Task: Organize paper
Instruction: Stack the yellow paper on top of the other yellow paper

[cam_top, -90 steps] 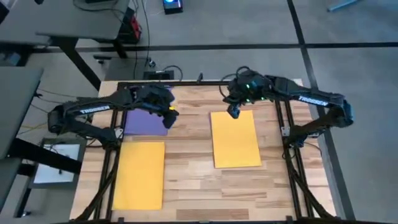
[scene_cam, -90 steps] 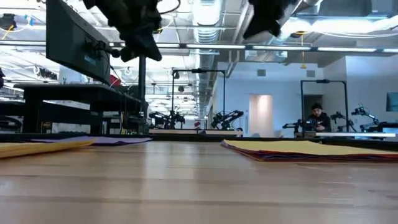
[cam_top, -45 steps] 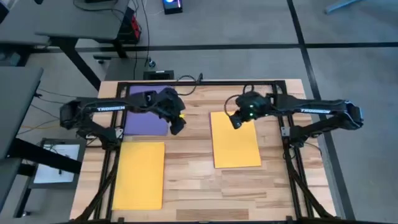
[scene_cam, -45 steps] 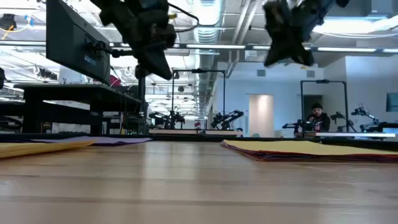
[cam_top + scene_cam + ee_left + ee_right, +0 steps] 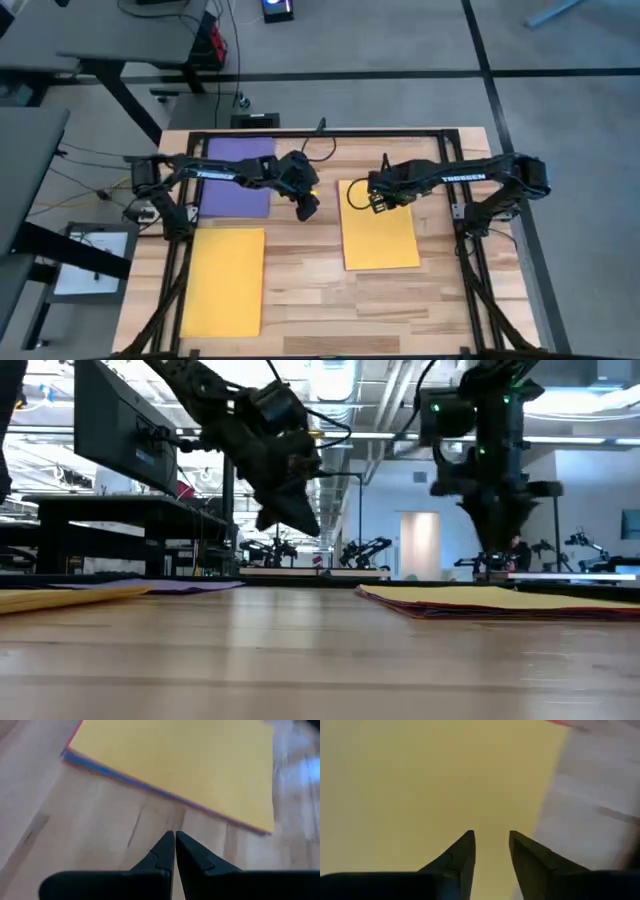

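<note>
high view: the stack of paper (image 5: 380, 225), yellow sheet uppermost, lies right of centre on the worktop (image 5: 310, 270), long axis running top to bottom of the frame. blue and red edges show beneath it in the left wrist view. the right gripper (image 5: 379, 204) hangs over the stack's upper left part, fingers slightly parted and empty; the low view shows its tips just above or at the top sheet. the left gripper (image 5: 307, 209) hovers over bare wood just left of the stack, clenched on nothing. the right arm is judged the nearer. a purple sheet (image 5: 236, 186) and a yellow sheet (image 5: 224, 280) lie at left. the worktop is pale wood strip; the low view shows a workshop with benches behind.
</note>
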